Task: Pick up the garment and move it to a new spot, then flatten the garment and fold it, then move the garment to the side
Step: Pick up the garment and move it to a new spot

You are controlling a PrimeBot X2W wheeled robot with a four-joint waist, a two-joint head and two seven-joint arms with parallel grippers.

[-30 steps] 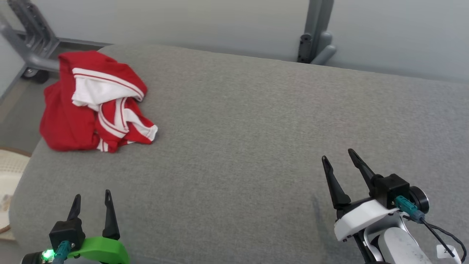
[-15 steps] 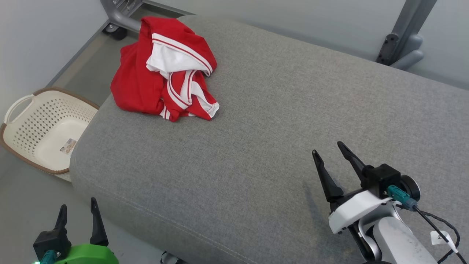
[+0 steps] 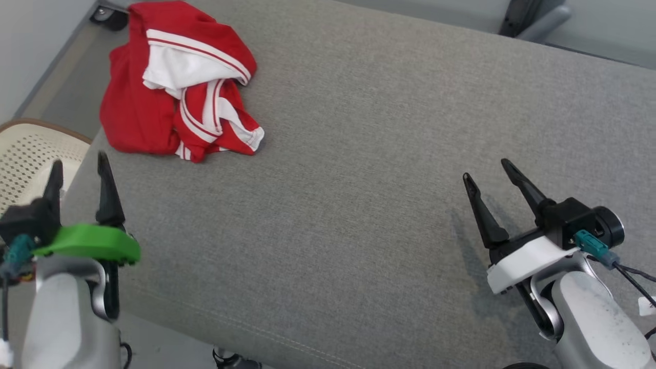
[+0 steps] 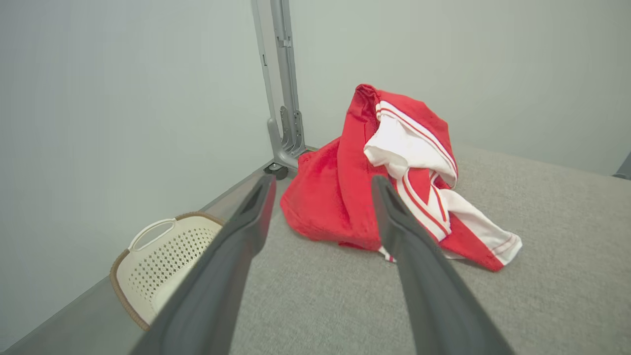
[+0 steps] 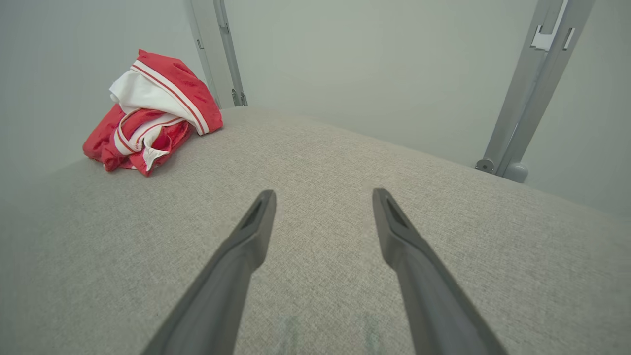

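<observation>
Garment crumpled heap, no clear axis. Left pincer near garment, pointing at it, released; right pincer well apart, released.

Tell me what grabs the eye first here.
A crumpled red-and-white garment lies bunched at the far left corner of the grey fabric cushion. The left gripper and right gripper, both open and empty, hover nearer the robot; a cream perforated basket stands off the cushion's left end.
</observation>
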